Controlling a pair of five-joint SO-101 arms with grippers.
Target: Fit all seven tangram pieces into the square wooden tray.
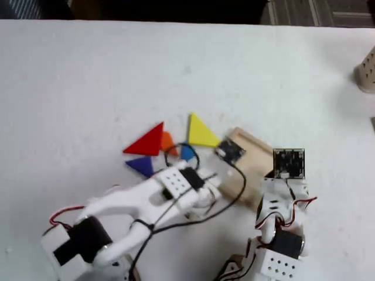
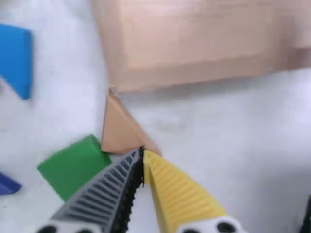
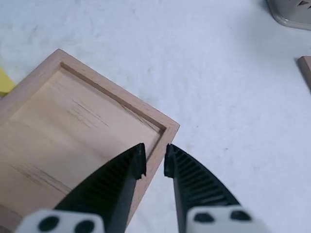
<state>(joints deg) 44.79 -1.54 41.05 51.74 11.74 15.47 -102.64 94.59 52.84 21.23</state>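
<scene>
The square wooden tray (image 1: 253, 165) (image 3: 58, 131) lies empty between the two arms. My right gripper (image 3: 154, 162) straddles its near rim, one finger inside and one outside, not closed on the wall. My left gripper (image 2: 142, 156) is shut, its tips touching a corner of a tan triangle (image 2: 120, 128) lying just outside the tray's (image 2: 194, 43) edge. A green piece (image 2: 73, 165) lies beside that triangle. Left of the tray sit a red triangle (image 1: 146, 142), an orange piece (image 1: 168, 140), a yellow triangle (image 1: 201, 132), a light blue piece (image 1: 187, 153) (image 2: 17, 56) and a dark blue triangle (image 1: 140, 165).
A tan perforated object (image 1: 366, 70) stands at the table's right edge. A grey object (image 3: 291, 12) and a wooden edge (image 3: 306, 68) lie beyond the tray. The white table (image 1: 88, 76) is bare at the back and left.
</scene>
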